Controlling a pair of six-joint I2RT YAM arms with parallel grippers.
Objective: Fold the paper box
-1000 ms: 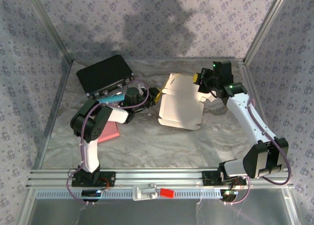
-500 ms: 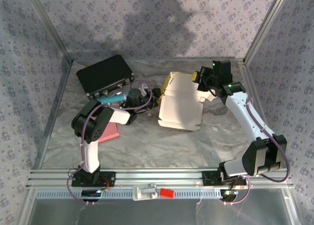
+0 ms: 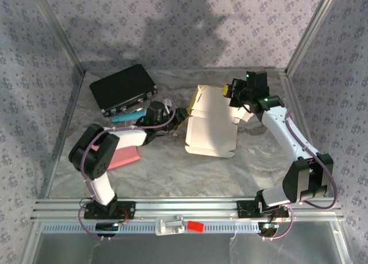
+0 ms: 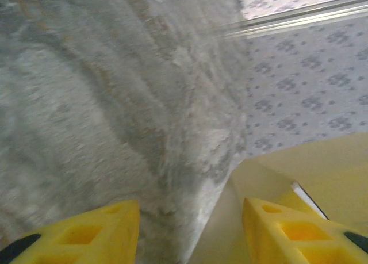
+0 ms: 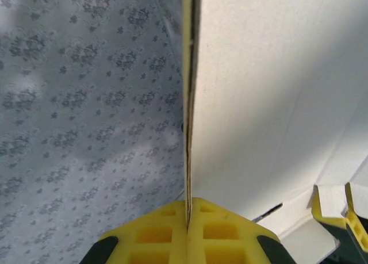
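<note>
The paper box [image 3: 210, 129] lies partly folded in the middle of the table, yellow outside and white inside. My right gripper [image 3: 231, 92] is at its far right corner, shut on the edge of an upright panel [image 5: 276, 103]; in the right wrist view the yellow fingertips [image 5: 188, 218] pinch that thin edge. My left gripper [image 3: 183, 115] is at the box's left side. Its yellow fingers [image 4: 86, 235] stand apart, open, and the yellow box wall [image 4: 322, 166] reaches in beside the right finger [image 4: 299, 229]. Nothing is clamped between them.
A black case [image 3: 123, 88] lies at the back left. A pink flat object [image 3: 123, 155] and a teal item [image 3: 123, 117] sit by the left arm. Patterned walls with metal posts close in the table; a metal rail [image 3: 190, 209] runs along the front.
The left gripper's jaws have widened and its arm has shifted slightly at the same height by the box's left edge. The right gripper has shifted slightly left with the panel still pinched.
</note>
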